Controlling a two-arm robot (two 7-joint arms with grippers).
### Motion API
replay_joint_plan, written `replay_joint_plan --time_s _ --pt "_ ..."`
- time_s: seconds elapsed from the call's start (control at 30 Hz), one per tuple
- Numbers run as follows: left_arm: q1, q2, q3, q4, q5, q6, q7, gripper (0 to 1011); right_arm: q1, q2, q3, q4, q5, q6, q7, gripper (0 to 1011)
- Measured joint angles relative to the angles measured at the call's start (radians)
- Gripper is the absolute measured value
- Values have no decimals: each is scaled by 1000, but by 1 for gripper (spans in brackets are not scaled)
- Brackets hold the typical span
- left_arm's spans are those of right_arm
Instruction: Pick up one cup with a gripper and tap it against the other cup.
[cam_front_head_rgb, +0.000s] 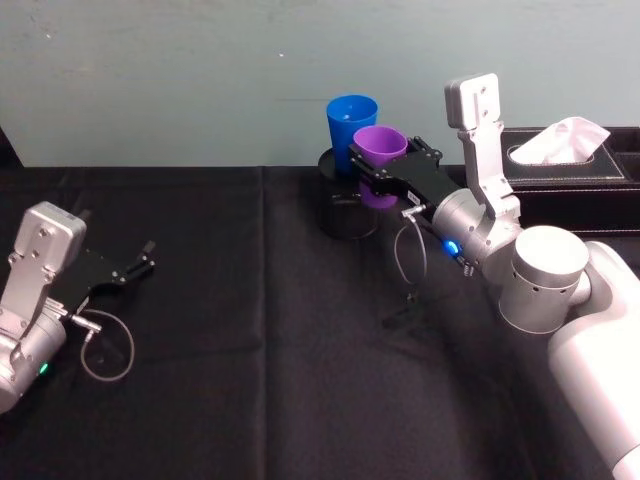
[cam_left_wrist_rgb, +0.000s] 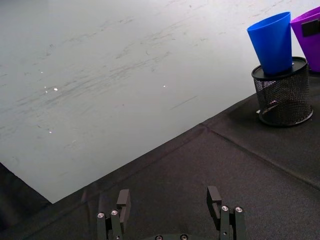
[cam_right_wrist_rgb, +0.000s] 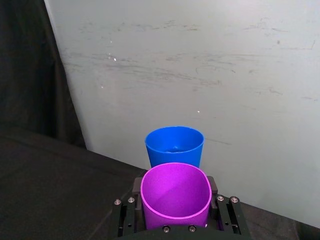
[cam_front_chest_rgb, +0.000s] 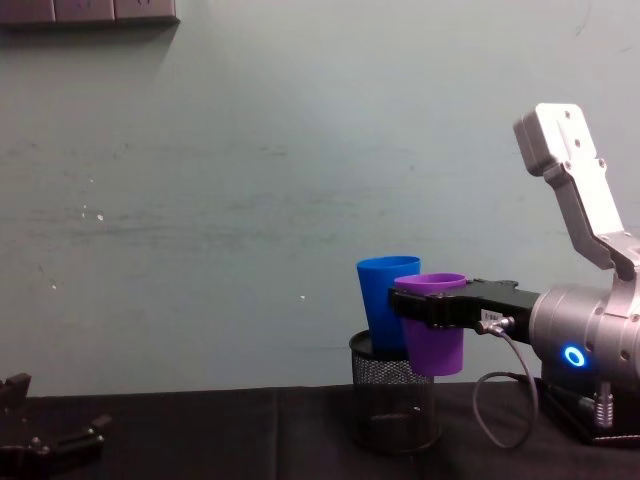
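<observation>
as gripper (cam_front_head_rgb: 388, 160) clamps, purple cup (cam_front_head_rgb: 379, 142) hangs.

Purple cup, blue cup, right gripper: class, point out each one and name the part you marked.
purple cup (cam_right_wrist_rgb: 175, 197): right wrist view, inner wall.
blue cup (cam_left_wrist_rgb: 271, 45): left wrist view, outer side wall.
right gripper (cam_front_head_rgb: 380, 165): head view, midway between its fingertips, clamped on the purple cup.

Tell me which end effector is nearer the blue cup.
Right. The right end effector, gripping the purple cup, is just beside the blue cup; the left end effector sits open far off to the left.
</observation>
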Motion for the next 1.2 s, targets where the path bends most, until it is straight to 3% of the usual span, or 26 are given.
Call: replay_joint_plan --time_s 1.2 --pt "0 0 0 0 0 0 0 1000 0 -2 1 2 -3 2 3 723"
